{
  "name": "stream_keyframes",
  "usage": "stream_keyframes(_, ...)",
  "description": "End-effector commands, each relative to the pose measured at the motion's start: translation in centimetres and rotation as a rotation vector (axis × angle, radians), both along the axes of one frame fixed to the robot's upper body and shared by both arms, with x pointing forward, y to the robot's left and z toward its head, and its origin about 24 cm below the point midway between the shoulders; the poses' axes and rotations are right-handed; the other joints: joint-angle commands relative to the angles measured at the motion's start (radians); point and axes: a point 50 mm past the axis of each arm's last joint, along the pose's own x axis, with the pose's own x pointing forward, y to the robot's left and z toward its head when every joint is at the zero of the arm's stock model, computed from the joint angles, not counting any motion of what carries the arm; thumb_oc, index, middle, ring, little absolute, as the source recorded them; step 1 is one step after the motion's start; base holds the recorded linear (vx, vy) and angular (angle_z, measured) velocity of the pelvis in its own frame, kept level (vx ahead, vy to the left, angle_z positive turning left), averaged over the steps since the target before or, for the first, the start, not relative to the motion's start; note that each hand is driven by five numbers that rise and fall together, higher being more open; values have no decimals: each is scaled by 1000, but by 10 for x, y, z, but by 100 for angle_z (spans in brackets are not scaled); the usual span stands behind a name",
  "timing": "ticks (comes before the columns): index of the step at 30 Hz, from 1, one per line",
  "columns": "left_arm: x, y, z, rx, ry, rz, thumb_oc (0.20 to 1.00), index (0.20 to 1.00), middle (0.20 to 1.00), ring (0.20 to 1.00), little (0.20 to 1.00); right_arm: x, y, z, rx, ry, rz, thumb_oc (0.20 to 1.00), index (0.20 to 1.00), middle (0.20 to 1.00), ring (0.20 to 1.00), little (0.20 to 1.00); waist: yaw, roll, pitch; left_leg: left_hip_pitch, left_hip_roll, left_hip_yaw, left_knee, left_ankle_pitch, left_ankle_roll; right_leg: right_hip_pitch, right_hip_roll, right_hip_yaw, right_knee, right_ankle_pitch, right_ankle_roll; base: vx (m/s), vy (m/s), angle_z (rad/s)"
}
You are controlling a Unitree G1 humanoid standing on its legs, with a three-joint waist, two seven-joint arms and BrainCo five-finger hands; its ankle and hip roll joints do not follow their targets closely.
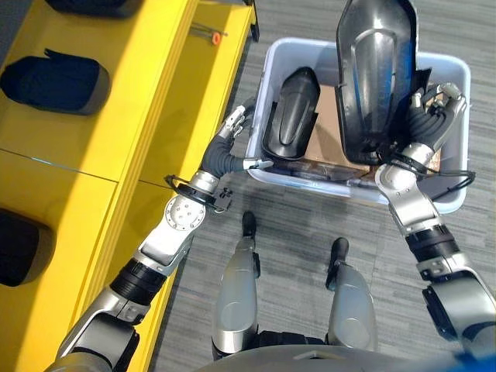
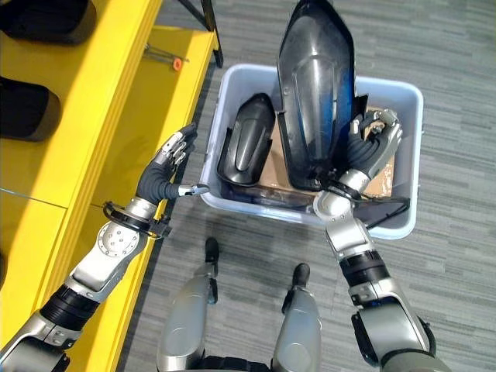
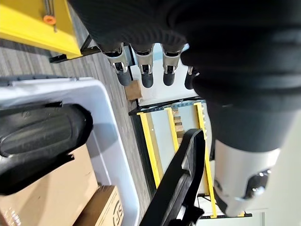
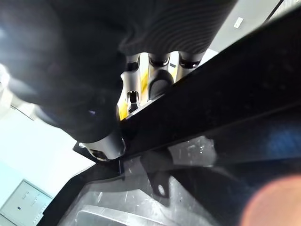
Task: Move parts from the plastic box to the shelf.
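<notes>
Grey striped carpet (image 1: 310, 256) covered the floor. Through the left wrist view, yellow-framed racking (image 3: 160, 141) stood farther off, perhaps against a pale wall.

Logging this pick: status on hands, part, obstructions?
Right hand shut on big black part, lifted over box. Left hand open, idle between box and shelf. Second part in box. Nothing in the way.
</notes>
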Motion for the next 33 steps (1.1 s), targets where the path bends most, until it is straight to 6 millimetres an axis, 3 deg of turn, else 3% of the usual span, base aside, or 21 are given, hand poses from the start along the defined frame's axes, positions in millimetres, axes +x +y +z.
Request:
stream_keyframes(1,-12,-3,24,-65,-138,-45,1000,1000,1000,1000,1000,-7,-12,17,64,-75,71,200,200,200,200,200,14,-7,-42,68,-13,40,-25,-52,35,56,15,-71,-3,2,-39,154,1,-4)
stream_keyframes(7,-21,12,0,-62,-40,-29,1000,1000,1000,1000,1000,-16,-13,-27,134,89,183,200,200,200,200,200,22,-9,-116,139,16,36,-83,-22,20,146,23,-83,-52,1,-45,123,-9,-2)
stream_keyframes(9,-22,13,-3,-60,-25,-29,1000,1000,1000,1000,1000,-17,-11,-33,172,114,222,200,200,200,200,200,22,-9,-126,148,19,33,-91,-17,17,157,26,-85,-57,1,-47,86,1,2)
stream_keyframes(13,-27,18,-14,-88,28,-15,1000,1000,1000,1000,1000,-19,11,-57,267,209,424,200,200,200,200,200,28,-7,-153,180,36,29,-100,1,6,200,28,-91,-61,-5,-57,126,56,0)
stream_keyframes(19,-34,23,-23,-116,59,30,1000,1000,1000,1000,1000,-27,40,-66,305,274,608,200,200,200,200,200,36,-12,-171,192,37,19,-96,8,2,227,21,-93,-60,-10,-59,99,137,0)
stream_keyframes(23,-37,24,-22,-116,57,35,1000,1000,1000,1000,1000,-30,47,-66,342,282,685,200,200,200,200,200,50,-21,-176,195,29,16,-102,7,4,246,8,-108,-69,-8,-47,48,227,8)
stream_keyframes(27,-40,24,-23,-113,70,8,1000,1000,1000,1000,1000,-35,57,-59,353,265,761,200,200,200,200,200,84,-38,-193,212,-4,33,-113,-6,22,294,-44,-154,-107,25,-1,46,279,13)
stream_keyframes(33,-42,21,-25,-78,95,-24,1000,1000,1000,1000,1000,-40,64,-62,419,270,770,200,200,200,200,200,98,-50,-220,260,-58,87,-143,-42,66,306,-91,-212,-104,98,25,11,229,1)
